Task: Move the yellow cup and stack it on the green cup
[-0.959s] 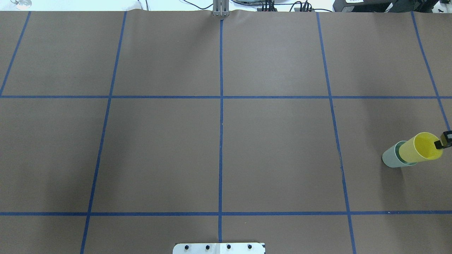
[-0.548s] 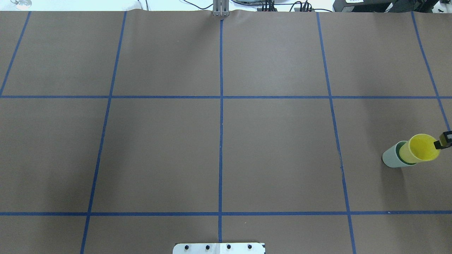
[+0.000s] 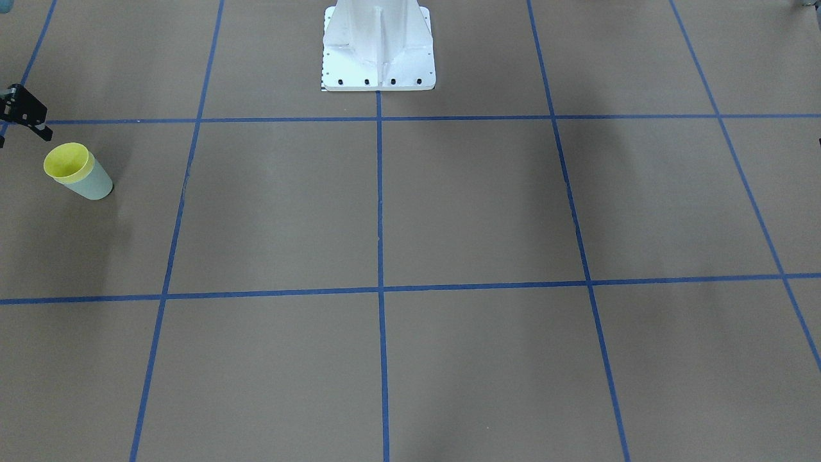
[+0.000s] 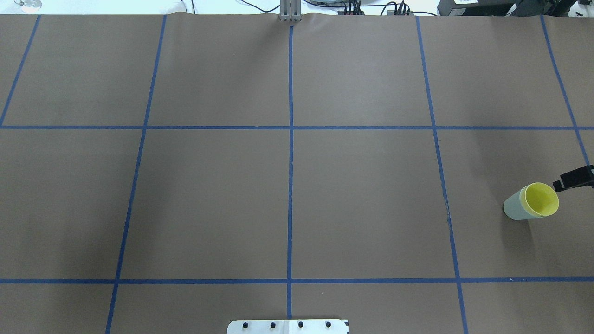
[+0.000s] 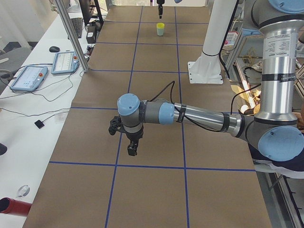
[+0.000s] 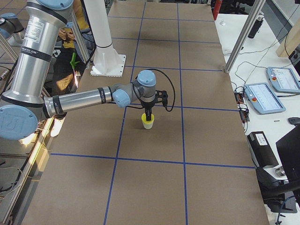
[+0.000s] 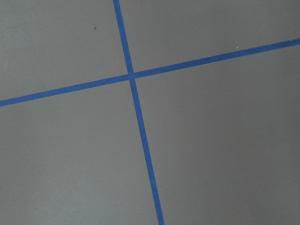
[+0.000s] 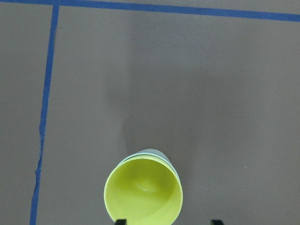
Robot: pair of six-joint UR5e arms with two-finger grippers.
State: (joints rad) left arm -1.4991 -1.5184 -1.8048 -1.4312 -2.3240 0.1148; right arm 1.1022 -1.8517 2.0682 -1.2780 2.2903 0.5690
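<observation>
The yellow cup [image 4: 539, 199] sits nested upright inside the green cup [image 4: 513, 208] at the table's right side; only its rim and inside show. In the right wrist view the yellow cup [image 8: 143, 197] fills the green cup [image 8: 150, 152] just below the camera. My right gripper [image 8: 168, 221] is open, its fingertips spread above the cups and touching neither; it also shows in the overhead view [image 4: 575, 178]. My left gripper [image 5: 132, 149] hangs over the table's left part, far from the cups; I cannot tell whether it is open or shut.
Brown table cover [image 4: 362, 199] with a blue tape grid. The white robot base [image 3: 377, 45] stands at the middle of the robot's edge. The cups stand close to the table's right end [image 3: 13, 192].
The yellow cup, held tilted and partly in the green cup, has sunk fully into it. My right gripper has let go of its rim.
</observation>
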